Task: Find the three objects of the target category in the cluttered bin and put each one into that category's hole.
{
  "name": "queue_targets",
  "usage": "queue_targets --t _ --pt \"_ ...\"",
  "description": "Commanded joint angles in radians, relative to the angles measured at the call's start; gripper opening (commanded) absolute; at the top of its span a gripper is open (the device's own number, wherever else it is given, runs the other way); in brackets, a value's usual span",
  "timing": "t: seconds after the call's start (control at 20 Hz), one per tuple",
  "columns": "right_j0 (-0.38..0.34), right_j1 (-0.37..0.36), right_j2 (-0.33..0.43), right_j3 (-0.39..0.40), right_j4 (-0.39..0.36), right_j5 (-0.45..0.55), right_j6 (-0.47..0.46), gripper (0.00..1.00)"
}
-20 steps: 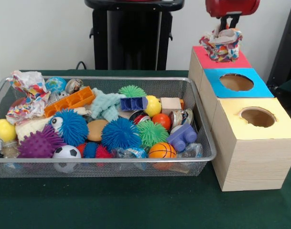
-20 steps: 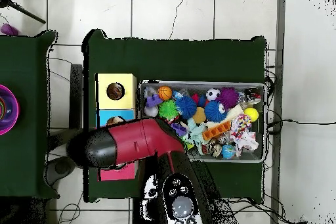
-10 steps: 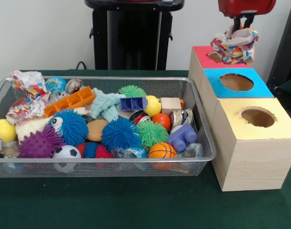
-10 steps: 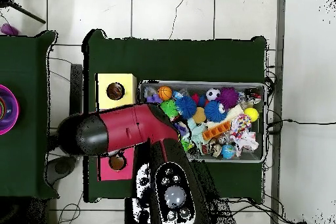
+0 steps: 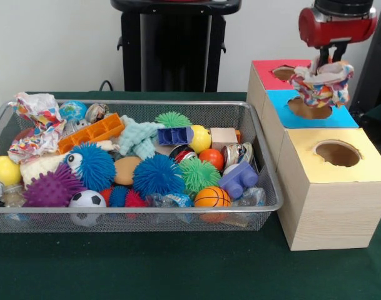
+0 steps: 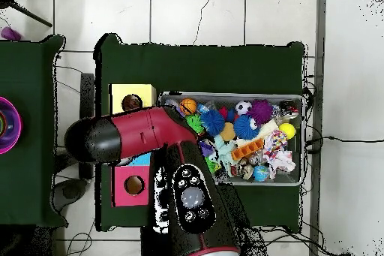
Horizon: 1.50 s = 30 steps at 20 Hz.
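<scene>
Far to the gripper's left in the front view: silver wire-mesh bin (image 5: 253,134) crammed with toys. At its left end, a second crumpled multicoloured wad (image 5: 35,124); toward the middle, blue spiky rubber ball (image 5: 156,175); near the right end, small orange basketball (image 5: 212,197). Next, closer to the gripper: row of three pale wooden boxes, tops red (image 5: 265,70), blue (image 5: 281,103) and yellow (image 5: 303,147), each with a round hole. Directly over the blue top's hole (image 5: 306,111): red-and-black gripper (image 5: 330,57), clamped on a crumpled multicoloured paper wad (image 5: 321,84) hanging clear of the box. Red hole behind it, yellow hole in front. In the overhead view, gripper hidden under the red arm (image 6: 142,137).
</scene>
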<state>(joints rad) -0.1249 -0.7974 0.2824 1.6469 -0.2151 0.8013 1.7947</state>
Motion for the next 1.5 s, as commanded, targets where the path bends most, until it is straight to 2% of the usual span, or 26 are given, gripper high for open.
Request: queue_targets --t 0.05,0.45,0.9,1.5 --pt "-0.026 0.096 0.002 -0.066 -0.017 -0.081 0.08 0.0" --pt "-0.03 0.156 0.008 -0.124 -0.021 -0.115 0.058 0.0" --pt "-0.015 0.177 0.01 -0.219 -0.003 -0.015 0.046 0.0" --pt "-0.012 0.193 0.011 -0.289 0.007 0.075 0.031 0.0"
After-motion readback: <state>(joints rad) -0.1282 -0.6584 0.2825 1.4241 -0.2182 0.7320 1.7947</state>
